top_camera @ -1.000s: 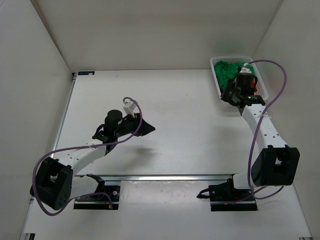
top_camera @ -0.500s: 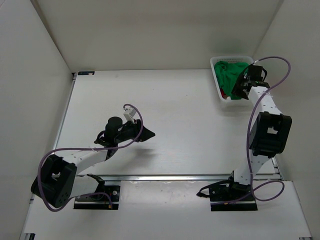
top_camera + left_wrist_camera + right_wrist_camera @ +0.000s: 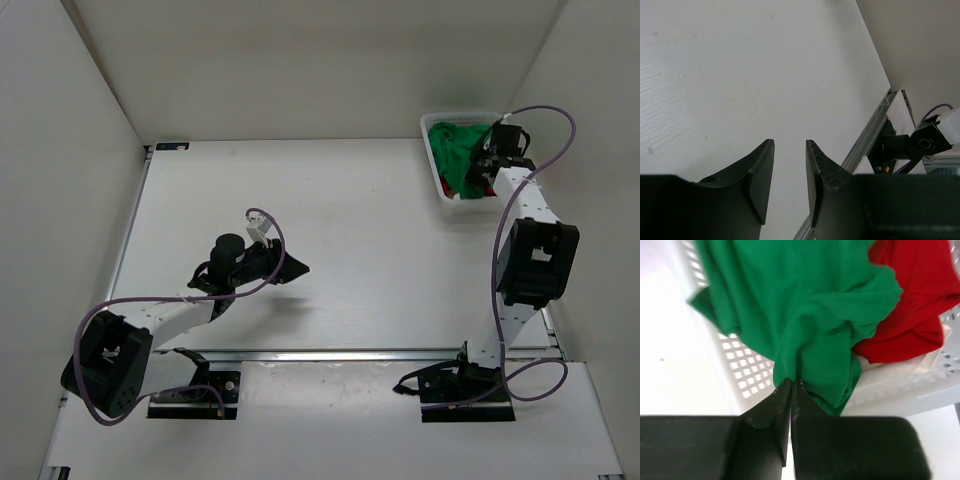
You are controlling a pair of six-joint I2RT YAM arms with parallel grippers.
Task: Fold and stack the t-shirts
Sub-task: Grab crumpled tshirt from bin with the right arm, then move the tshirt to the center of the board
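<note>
The right tool (image 3: pixel 791 385) has swung to the basket (image 3: pixel 747 375) rim, clamped on the green shirt (image 3: pixel 810 300), which lies bunched in the basket just beyond it. The left tool (image 3: pixel 790 150), half apart, hovers far off.

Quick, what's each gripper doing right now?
Left gripper: open, holding nothing.
Right gripper: closed, pinching a fold of the green t-shirt.
</note>
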